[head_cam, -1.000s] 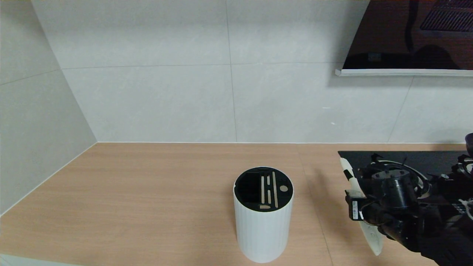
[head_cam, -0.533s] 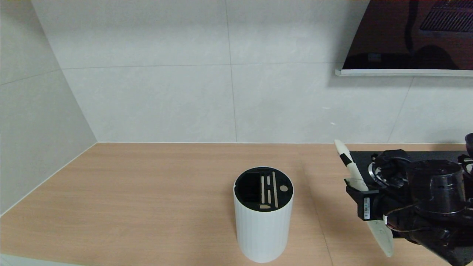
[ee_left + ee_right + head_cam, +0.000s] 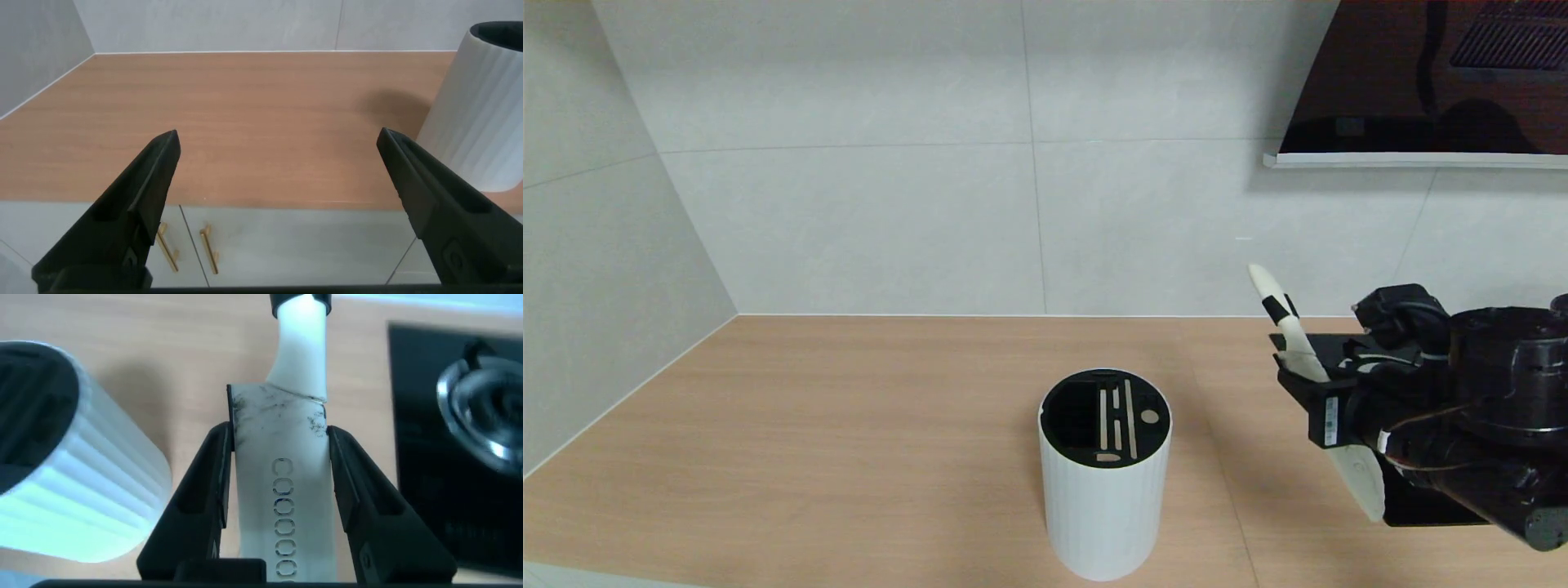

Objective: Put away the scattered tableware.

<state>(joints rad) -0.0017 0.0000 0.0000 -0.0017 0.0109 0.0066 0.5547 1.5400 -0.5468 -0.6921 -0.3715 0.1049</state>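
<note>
The white kitchen knife with a pale handle banded in black (image 3: 1281,311) is held clear of the light wooden countertop (image 3: 849,425), tilted, handle up and blade tip down, to the right of the white ribbed cylindrical knife block with a black slotted top (image 3: 1104,482) and well apart from it. The right gripper (image 3: 1327,408) is clenched on the knife where blade meets handle; in the right wrist view the fingers (image 3: 204,490) flank the perforated blade (image 3: 282,457). The knife is probably light and stiff, with a smooth blade that could slip or pivot in the grip, and possibly brittle if ceramic. The handle-to-blade junction is the soundest hold, since it leaves the tip free to enter a slot. The left gripper (image 3: 276,143) hangs released at the counter's front edge, well to the left of the block (image 3: 478,106). A black cooktop (image 3: 441,457) lies beneath the right arm.
</note>
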